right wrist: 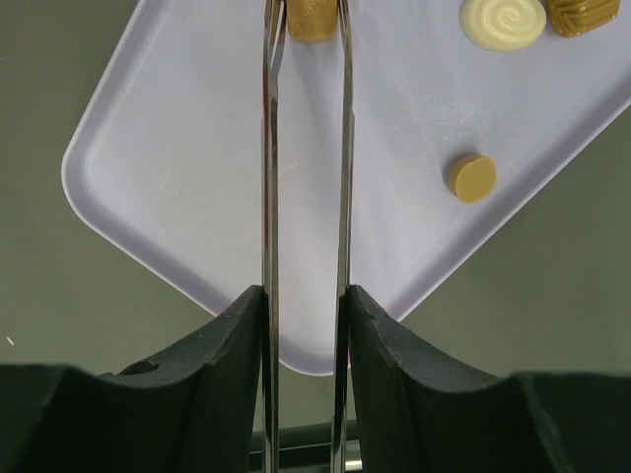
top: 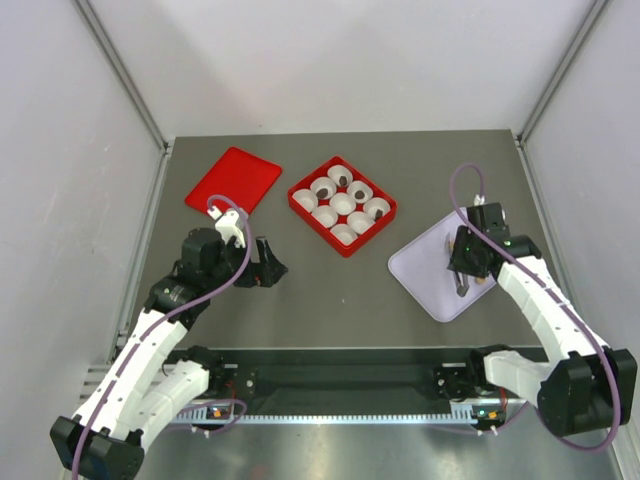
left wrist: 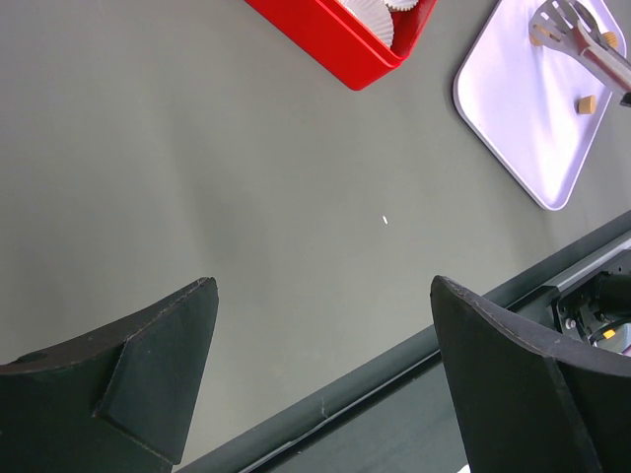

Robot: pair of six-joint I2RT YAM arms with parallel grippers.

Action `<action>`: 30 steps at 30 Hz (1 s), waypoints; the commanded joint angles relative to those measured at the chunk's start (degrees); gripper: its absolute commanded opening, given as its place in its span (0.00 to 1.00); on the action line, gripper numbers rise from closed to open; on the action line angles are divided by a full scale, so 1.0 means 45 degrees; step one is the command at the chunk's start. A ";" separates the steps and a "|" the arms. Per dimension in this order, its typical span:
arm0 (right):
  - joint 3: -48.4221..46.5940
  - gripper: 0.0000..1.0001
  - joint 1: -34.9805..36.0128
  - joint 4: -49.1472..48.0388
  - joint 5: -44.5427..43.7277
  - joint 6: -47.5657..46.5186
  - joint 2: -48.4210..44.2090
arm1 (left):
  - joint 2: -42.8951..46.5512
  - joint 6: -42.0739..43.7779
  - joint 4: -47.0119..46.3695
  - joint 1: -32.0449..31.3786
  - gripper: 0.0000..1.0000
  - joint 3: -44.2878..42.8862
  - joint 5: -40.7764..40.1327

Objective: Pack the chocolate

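At frame right, the right end effector [right wrist: 306, 310] is clenching tongs [right wrist: 269, 177] around a tan chocolate [right wrist: 313, 22]; the left end effector [left wrist: 323, 296] is hanging released.

High above the near edge, we look down on the whole table [top: 330, 300]. Our left wrist view stands well off, the red box [left wrist: 330, 37] at top, the lilac tray [left wrist: 523, 128] upper right; our right wrist view sits close over that tray [right wrist: 177, 148]
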State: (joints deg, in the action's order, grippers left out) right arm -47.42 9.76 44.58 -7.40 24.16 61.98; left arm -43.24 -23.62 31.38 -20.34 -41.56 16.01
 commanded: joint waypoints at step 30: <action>-0.1436 0.43 0.0175 -0.0061 -0.0055 -0.0234 -0.0492 | 0.0176 0.0092 -0.0566 -0.0051 0.93 0.0017 0.0075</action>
State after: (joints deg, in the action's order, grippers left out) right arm -53.67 9.96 47.51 -7.40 23.51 59.86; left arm -43.24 -23.62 31.35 -20.34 -41.56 16.01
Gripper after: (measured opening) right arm 0.435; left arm 0.936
